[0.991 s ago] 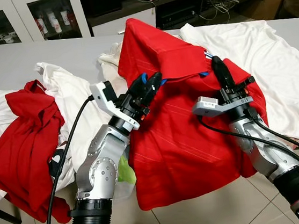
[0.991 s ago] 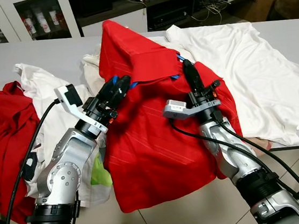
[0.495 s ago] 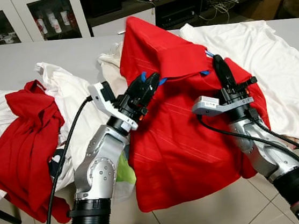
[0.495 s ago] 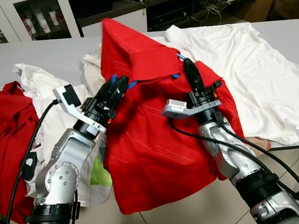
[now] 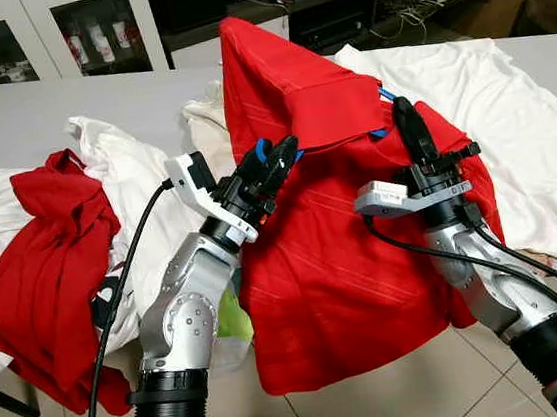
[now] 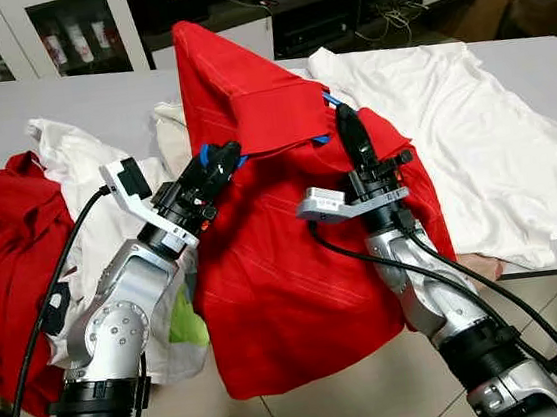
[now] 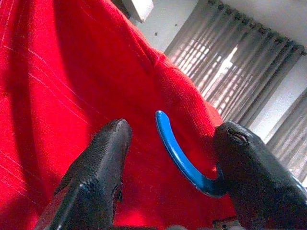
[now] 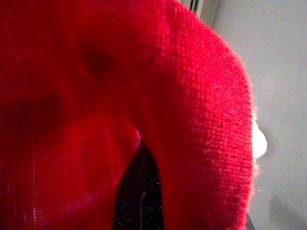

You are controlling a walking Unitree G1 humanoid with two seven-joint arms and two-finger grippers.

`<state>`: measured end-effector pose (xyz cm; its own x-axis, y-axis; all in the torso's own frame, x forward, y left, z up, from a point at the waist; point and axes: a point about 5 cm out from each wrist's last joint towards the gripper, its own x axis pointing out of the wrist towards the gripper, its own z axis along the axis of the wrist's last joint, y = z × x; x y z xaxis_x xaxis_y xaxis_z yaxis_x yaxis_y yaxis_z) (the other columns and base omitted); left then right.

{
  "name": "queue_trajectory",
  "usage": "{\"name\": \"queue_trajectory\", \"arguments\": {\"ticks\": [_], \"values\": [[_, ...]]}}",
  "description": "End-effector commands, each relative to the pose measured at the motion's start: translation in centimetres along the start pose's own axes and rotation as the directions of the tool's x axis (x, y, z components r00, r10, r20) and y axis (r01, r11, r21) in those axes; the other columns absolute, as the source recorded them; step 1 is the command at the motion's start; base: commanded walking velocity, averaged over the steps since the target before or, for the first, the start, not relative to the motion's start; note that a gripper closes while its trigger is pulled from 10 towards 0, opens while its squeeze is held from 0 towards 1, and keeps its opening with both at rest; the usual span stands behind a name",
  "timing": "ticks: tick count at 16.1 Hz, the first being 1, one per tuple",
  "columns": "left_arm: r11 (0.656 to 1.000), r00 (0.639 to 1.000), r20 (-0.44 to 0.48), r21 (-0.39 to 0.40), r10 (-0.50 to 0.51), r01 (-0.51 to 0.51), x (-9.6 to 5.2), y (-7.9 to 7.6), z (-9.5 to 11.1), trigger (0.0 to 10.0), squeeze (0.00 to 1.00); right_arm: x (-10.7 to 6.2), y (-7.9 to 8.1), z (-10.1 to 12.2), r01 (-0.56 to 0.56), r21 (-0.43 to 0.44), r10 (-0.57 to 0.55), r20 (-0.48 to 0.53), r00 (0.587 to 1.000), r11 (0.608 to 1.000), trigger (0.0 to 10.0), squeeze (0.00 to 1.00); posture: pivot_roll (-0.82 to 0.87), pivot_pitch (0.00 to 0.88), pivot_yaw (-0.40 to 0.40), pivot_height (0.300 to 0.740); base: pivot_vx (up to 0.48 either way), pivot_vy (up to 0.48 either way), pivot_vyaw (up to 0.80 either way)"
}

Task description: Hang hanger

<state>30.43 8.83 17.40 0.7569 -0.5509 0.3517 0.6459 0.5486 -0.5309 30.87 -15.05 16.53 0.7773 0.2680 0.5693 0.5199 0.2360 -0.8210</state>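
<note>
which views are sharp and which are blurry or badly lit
Left eye and right eye views: sharp, evenly lit. Left wrist view: red shirt and blue hanger clear, bright curtains washed out behind. Right wrist view: red fabric pressed close, soft focus, dark at centre.

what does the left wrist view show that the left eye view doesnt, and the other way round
Left wrist view: the blue hanger hook curving between the left end effector's two fingers, resting against one, with grey curtains behind.

Left eye view: the right end effector at the collar, white shirts on the table, a second red garment.

Both: the lifted red shirt and blue hanger.
</note>
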Motion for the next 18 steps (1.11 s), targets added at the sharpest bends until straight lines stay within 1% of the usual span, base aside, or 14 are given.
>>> {"name": "queue_trajectory", "arguments": {"ticks": [1, 5, 7, 8, 9, 12, 18], "values": [[1.000, 1.000, 0.020, 0.002, -0.013, 0.013, 0.1, -0.3, 0.4, 0.0, 0.00, 0.1, -0.6, 0.3, 0.040, 0.016, -0.040, 0.008, 0.999, 0.999, 10.0, 0.00, 0.08, 0.000, 0.014, 0.740, 0.000, 0.000, 0.00], [1.000, 0.999, 0.032, -0.010, -0.024, 0.025, 0.0, -0.4, 0.5, 0.0, 0.00, 0.1, -0.6, -0.3, 0.041, 0.026, -0.040, -0.035, 0.999, 0.999, 10.0, 0.00, 0.08, 0.000, 0.013, 0.740, 0.000, 0.000, 0.00], [1.000, 0.999, 0.036, -0.004, 0.000, 0.000, 0.1, -0.2, 0.6, 0.0, 0.00, 0.2, -0.7, -0.8, 0.047, 0.033, -0.044, -0.076, 0.996, 0.998, 10.0, 0.00, 0.08, 0.000, 0.013, 0.740, 0.000, 0.000, 0.00], [1.000, 0.999, 0.027, 0.005, 0.029, -0.029, 0.1, 0.1, 0.5, 3.7, 0.00, 0.3, -0.7, -1.0, 0.047, 0.029, -0.044, -0.081, 0.996, 0.998, 10.0, 0.00, 0.08, 0.000, 0.013, 0.740, 0.000, 0.000, 0.00], [0.999, 0.999, 0.027, 0.007, 0.041, -0.041, 0.2, 0.2, 0.5, 10.0, 0.00, 0.3, -0.7, -1.0, 0.047, 0.029, -0.044, -0.083, 0.996, 0.998, 10.0, 0.00, 0.08, 0.000, 0.013, 0.740, 0.000, 0.000, 0.00], [0.999, 0.999, 0.029, 0.008, 0.040, -0.040, 0.2, 0.3, 0.6, 10.0, 0.00, 0.4, -0.6, -1.1, 0.047, 0.031, -0.043, -0.105, 0.994, 0.998, 10.0, 0.00, 0.09, 0.000, 0.013, 0.740, 0.000, 0.000, 0.00], [0.999, 0.999, 0.020, 0.002, 0.038, -0.038, 0.3, 0.2, 0.5, 10.0, 0.00, 0.6, -0.5, -1.1, 0.046, 0.027, -0.043, -0.116, 0.992, 0.999, 10.0, 0.00, 0.08, 0.000, 0.013, 0.740, 0.000, 0.000, 0.00]]}}
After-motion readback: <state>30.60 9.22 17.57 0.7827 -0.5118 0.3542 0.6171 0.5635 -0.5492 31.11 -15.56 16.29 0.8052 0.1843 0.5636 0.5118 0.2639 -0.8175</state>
